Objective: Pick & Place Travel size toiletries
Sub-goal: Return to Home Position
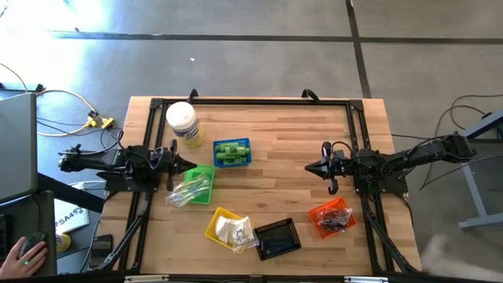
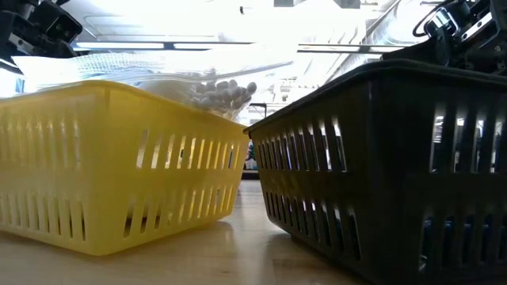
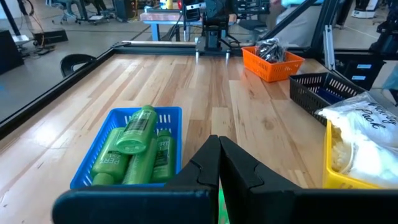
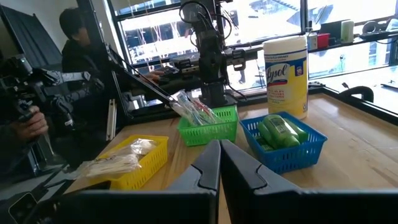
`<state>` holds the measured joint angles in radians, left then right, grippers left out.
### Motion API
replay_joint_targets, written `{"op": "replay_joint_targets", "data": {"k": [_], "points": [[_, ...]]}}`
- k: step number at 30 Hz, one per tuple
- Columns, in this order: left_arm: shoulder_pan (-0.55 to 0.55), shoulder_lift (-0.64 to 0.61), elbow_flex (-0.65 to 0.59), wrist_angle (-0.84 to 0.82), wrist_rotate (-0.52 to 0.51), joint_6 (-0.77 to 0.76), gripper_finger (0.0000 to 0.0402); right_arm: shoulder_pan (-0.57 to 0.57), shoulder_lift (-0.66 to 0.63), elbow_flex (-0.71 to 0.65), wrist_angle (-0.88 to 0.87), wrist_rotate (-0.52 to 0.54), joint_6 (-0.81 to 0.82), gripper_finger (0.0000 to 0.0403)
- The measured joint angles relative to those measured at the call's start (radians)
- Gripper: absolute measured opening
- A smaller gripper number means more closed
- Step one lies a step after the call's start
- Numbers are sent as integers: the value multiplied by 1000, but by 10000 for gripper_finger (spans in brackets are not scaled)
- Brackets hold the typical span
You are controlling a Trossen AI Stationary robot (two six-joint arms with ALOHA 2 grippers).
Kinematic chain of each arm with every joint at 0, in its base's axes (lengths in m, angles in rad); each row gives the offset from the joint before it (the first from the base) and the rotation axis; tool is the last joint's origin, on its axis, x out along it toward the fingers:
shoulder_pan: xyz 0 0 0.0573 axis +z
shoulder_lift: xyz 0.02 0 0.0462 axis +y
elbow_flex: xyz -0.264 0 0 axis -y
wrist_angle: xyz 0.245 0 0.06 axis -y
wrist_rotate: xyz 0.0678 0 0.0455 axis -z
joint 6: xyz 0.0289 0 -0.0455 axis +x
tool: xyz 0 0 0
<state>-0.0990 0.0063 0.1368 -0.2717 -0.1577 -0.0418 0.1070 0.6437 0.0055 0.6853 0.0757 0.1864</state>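
Note:
Several bright green bottles [image 1: 232, 151] lie in a blue basket [image 3: 102, 155], just ahead of my left gripper [image 1: 191, 166], which hovers shut and empty by the green basket [image 1: 200, 182]. Clear sachets with thin sticks [image 4: 196, 112] stick up out of that green basket. White packets [image 1: 234, 230] fill the yellow basket [image 2: 95, 158]. Small dark pieces [image 3: 270, 50] sit in the orange basket [image 1: 332, 216]. My right gripper [image 1: 309, 167] hangs shut over bare table on the right side, pointing toward the blue basket [image 4: 292, 152].
A big white-lidded jar [image 1: 182, 123] stands at the far left, behind the blue basket. A black basket [image 1: 277, 237] sits at the near edge beside the yellow one. Bare wood [image 1: 283, 173] lies between the two grippers. A person [image 4: 74, 56] stands beyond the table's left side.

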Motion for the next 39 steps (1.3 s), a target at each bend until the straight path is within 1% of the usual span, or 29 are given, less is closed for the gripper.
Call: {"op": "replay_joint_targets", "data": {"k": [5, 19, 26, 32, 35, 39], "points": [[0, 0, 0, 12, 0, -48, 0, -2, 0, 0, 1, 3, -7, 3], [0, 0, 0, 8, 0, -50, 0, -2, 0, 0, 2, 4, -8, 3], [0, 0, 0, 2, -67, -68, 0, -2, 0, 0, -12, 0, 19, 3], [0, 0, 0, 4, -70, -69, 0, -2, 0, 0, -28, 0, 22, 3], [0, 0, 0, 7, -69, -117, 0, -2, 0, 0, -30, 0, 22, 3], [0, 0, 0, 7, -69, -121, 0, -2, 0, 0, -31, 0, 22, 3]]}}
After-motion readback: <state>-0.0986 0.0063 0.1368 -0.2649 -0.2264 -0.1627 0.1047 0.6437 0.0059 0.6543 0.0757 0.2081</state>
